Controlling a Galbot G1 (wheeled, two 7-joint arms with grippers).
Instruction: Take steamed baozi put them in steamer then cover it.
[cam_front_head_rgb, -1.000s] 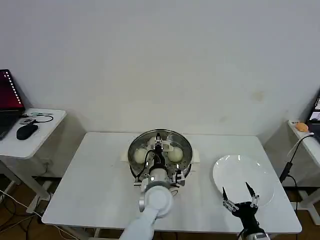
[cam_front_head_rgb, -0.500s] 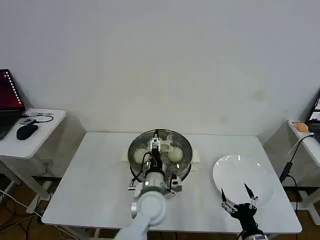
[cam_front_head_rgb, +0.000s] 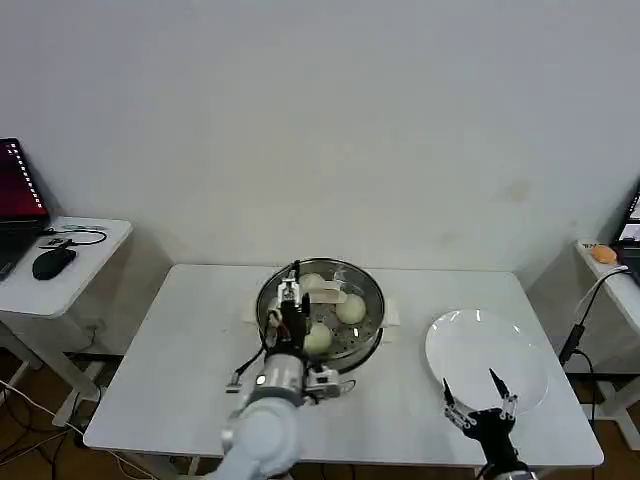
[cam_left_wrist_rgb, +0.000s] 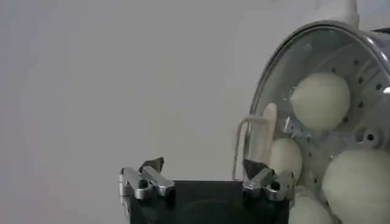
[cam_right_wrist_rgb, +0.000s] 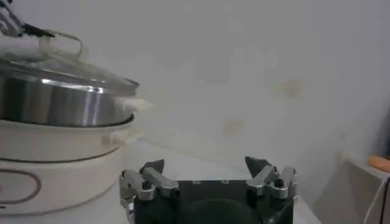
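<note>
Steamer at table centre, cover on it, steamed baozi visible inside through glass; left gripper jaws apart, over steamer's left rim beside cover handle; right gripper idle, jaws apart, at near edge of white plate.

White plate on white table, laptop, mouse nearby

The shiny round steamer stands mid-counter on its white base. Its clear glass cover sits on top, with cream-white steamed baozi inside
</note>
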